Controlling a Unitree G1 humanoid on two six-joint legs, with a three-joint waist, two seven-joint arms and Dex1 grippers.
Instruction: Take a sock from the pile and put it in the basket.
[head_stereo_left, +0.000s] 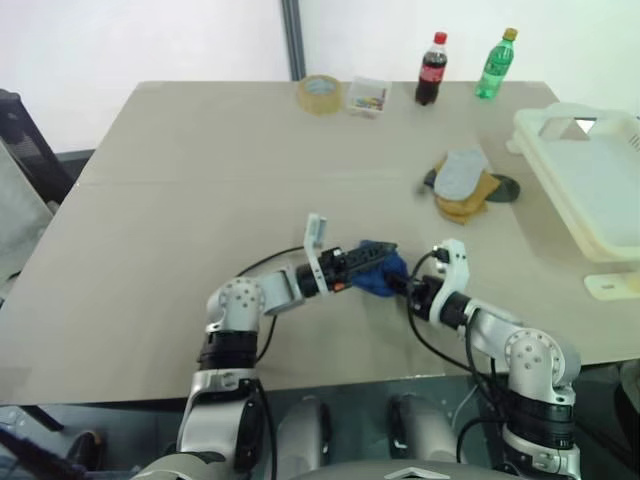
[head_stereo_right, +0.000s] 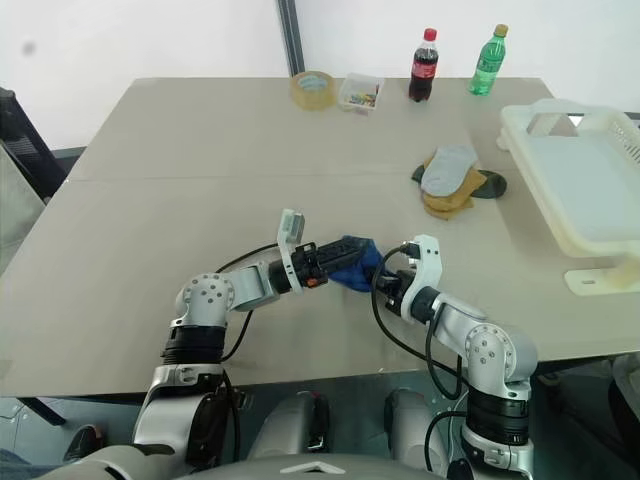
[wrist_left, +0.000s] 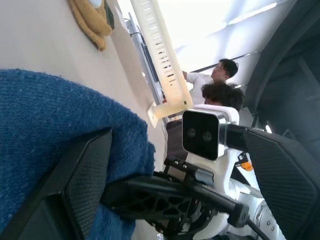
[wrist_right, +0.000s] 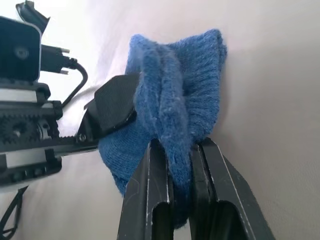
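1. We saw the blue sock (head_stereo_left: 378, 268) held just above the bench (head_stereo_left: 180, 200), between the two grippers.
2. The right gripper (wrist_right: 175, 165) had its jaws pinched tight on a fold of the sock.
3. The left gripper (head_stereo_left: 362, 262) had its jaws spread wide around the sock.
4. The basket (head_stereo_left: 590, 190) sat far off to the right, with the pile (head_stereo_left: 465, 185) beside it.

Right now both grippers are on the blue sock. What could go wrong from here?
1. The right gripper pinches only a thin fold of the sock; it could slip out on the way to the basket.
2. The left gripper stands open with the sock bunched between its fingers; pulling away may snag the knit.
3. The sock's loose end could drag on the table.
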